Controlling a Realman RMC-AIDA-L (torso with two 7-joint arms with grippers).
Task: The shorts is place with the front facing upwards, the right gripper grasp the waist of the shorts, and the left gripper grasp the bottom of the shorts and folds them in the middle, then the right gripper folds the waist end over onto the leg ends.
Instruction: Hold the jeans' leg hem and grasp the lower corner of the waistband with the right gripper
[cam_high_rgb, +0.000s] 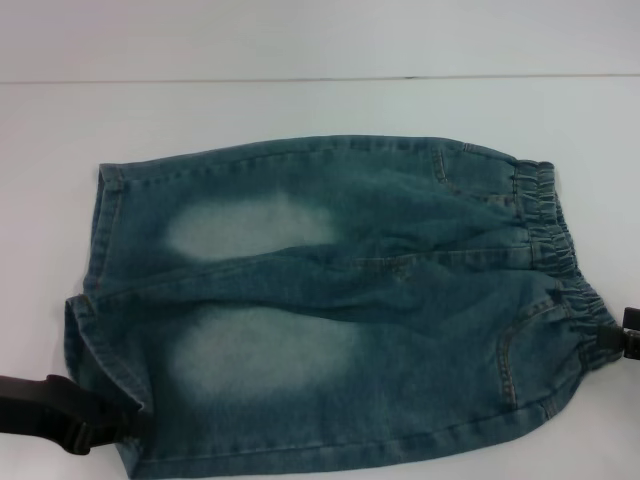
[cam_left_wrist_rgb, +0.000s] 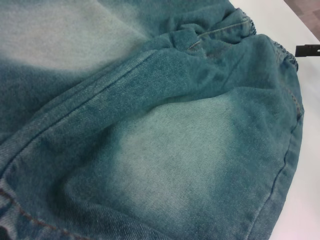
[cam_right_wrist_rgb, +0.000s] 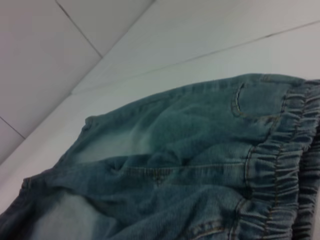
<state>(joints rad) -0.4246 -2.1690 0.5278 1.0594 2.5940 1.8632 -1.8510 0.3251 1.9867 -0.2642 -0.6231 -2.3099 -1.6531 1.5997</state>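
Lying flat on the white table (cam_high_rgb: 300, 100), front up, the faded blue denim shorts (cam_high_rgb: 330, 300) are my landmark. Nearest me, my left gripper (cam_high_rgb: 75, 425) sits at the near corner of the hemmed leg ends (cam_high_rgb: 100, 300); my right gripper (cam_high_rgb: 615, 345) touches the near end of the ruffled elastic waist (cam_high_rgb: 560, 250). The left is closed on the cloth; I cannot tell the right grip's state. Risk: pinching one layer only, so the fold skews.

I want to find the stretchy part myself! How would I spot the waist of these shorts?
Start at the blue faded denim shorts spread flat on the white table. Follow them to the robot's right side, where the black right gripper sits at the edge. The waist of the shorts is the crinkly, gathered elastic band there, unlike the flat stitched leg ends opposite.
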